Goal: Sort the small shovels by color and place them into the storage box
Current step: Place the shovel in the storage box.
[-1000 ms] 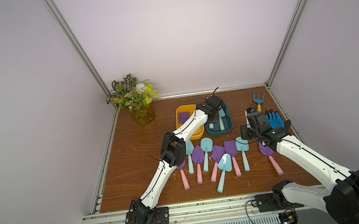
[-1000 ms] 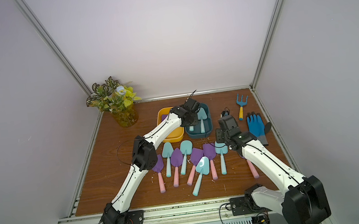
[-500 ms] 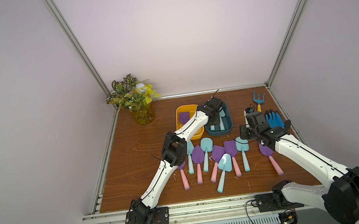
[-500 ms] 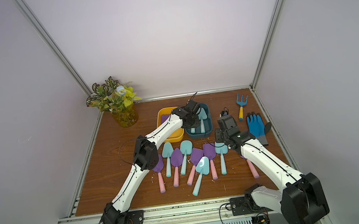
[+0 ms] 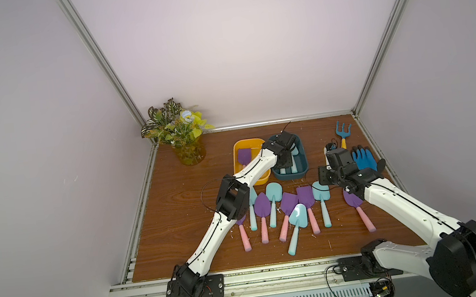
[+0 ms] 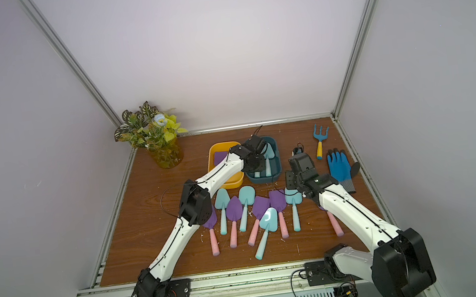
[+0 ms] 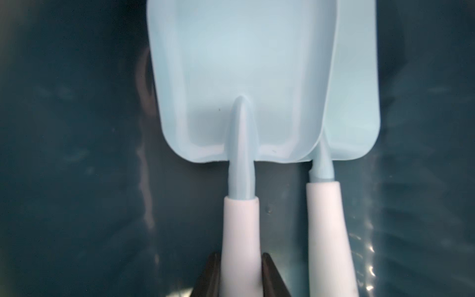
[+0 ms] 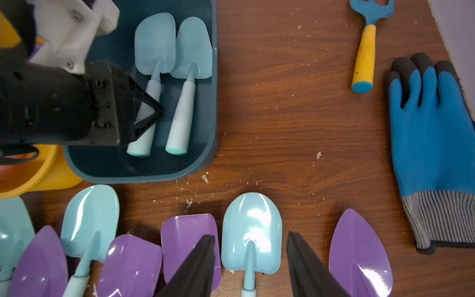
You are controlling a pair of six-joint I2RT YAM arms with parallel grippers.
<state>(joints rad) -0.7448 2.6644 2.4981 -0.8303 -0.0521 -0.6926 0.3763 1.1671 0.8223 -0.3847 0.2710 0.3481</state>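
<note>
My left gripper (image 7: pixel 241 257) is shut on the pale handle of a light-blue shovel (image 7: pixel 241 77), low inside the dark teal storage box (image 5: pixel 305 172). A second light-blue shovel (image 7: pixel 357 102) lies beside it in the box. The yellow box (image 5: pixel 237 158) holds a purple shovel (image 5: pixel 244 156). Several purple and light-blue shovels lie in a row on the table in front of the boxes. My right gripper (image 8: pixel 250 239) stands open above one light-blue shovel (image 8: pixel 252 231) in that row, its fingers on either side of the blade. A purple shovel (image 8: pixel 359 252) lies just beside it.
A blue rake with a yellow handle (image 5: pixel 343 132) and a blue work glove (image 5: pixel 364 159) lie at the back right. A plant in a yellow vase (image 5: pixel 180 132) stands in the back left corner. Walls close in the wooden table on three sides.
</note>
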